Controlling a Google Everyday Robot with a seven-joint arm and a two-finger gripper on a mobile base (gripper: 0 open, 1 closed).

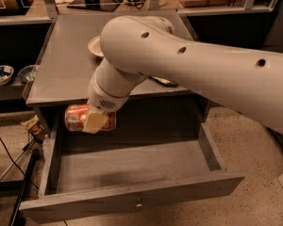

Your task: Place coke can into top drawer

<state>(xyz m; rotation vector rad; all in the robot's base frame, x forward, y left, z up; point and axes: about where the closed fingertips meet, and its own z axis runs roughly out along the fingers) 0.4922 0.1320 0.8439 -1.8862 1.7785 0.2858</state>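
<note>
Gripping the coke can in the gripper, jaws drawn in to the can's width, one pale finger laid across its front. Held on its side in the air over the rear left corner of the top drawer, clear of the drawer floor. Reaching in from the drawer's right with a thick white arm, bent downward at the wrist over the drawer's back edge. Drawn wide open, small metal knob at mid-front.
</note>
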